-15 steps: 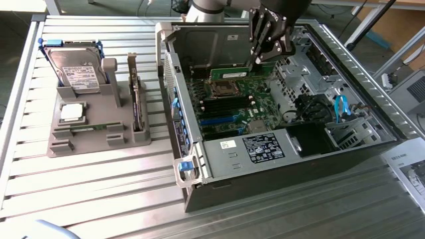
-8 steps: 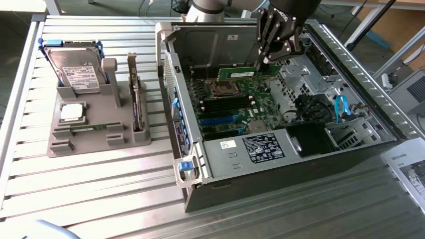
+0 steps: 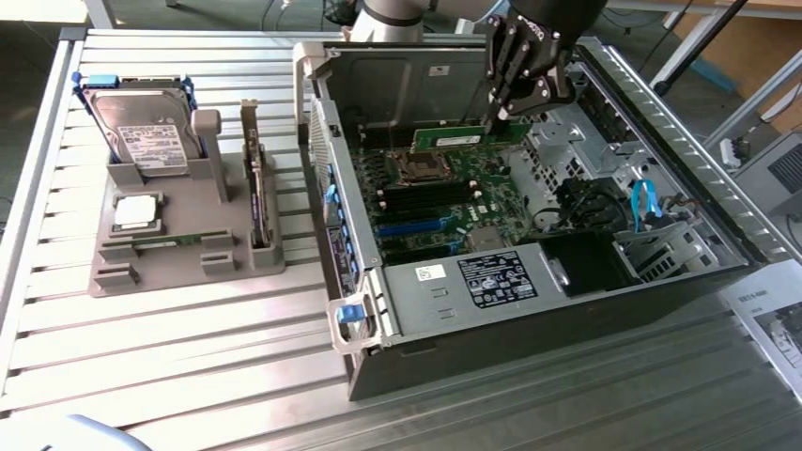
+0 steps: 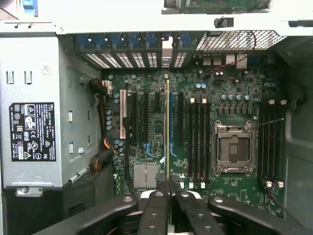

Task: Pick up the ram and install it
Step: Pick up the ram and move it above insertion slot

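- The jaws are closed down to a narrow gap and pinch the ram [image 3: 467, 137] by its upper long edge. They hang inside the open side of the computer case [image 3: 501, 371].
- In the exterior view the ram is a long green stick held level, long edge down. It sits over the motherboard [image 3: 439, 202] between the power supply [image 3: 495, 277] and the processor socket.
- In the wrist view the ram [image 4: 167, 132] appears edge-on as a thin pale line running out from between the dark fingers [image 4: 157, 215]. It lies parallel to the long slots of the motherboard [image 4: 156, 122].
- The empty processor socket [image 4: 234, 149] lies inside the case to one side of the ram. The power supply [image 4: 34, 132], with its black label, lies to the other.
- Outside the case, to the exterior view's left, a grey holder [image 3: 163, 249] stands on the slatted metal worktop [image 3: 188, 366].
- The holder carries a hard drive [image 3: 148, 132] leaning upright at its end farther from the camera. An expansion card [image 3: 257, 188] stands on edge on the side of the holder nearest the case.
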